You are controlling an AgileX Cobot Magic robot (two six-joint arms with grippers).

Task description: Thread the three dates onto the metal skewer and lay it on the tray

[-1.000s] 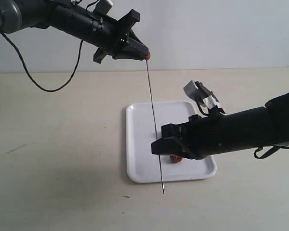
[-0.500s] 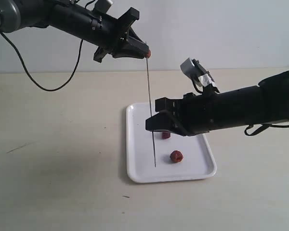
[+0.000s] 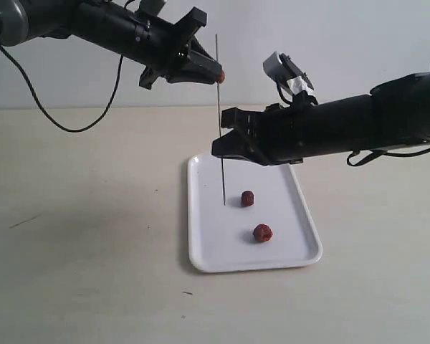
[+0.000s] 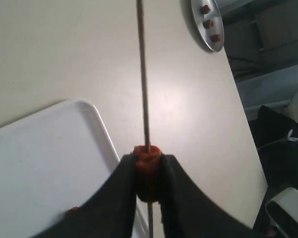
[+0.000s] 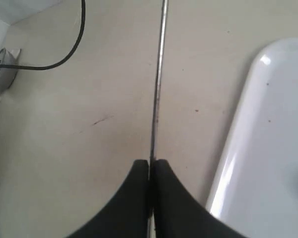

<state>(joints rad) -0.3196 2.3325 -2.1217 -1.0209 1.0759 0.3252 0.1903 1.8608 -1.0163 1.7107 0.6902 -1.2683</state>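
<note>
Right gripper (image 3: 219,147), clenched on skewer (image 3: 222,179), has risen, spearing the date (image 3: 221,75) clamped in left gripper (image 3: 216,74); two dates (image 3: 247,198) remain.

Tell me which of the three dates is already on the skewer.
The date clamped in the left gripper: the metal skewer runs through it. The other two dates lie loose on the tray.

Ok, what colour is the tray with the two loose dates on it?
The tray is plain white, with no pattern; the exterior view shows it best.
</note>
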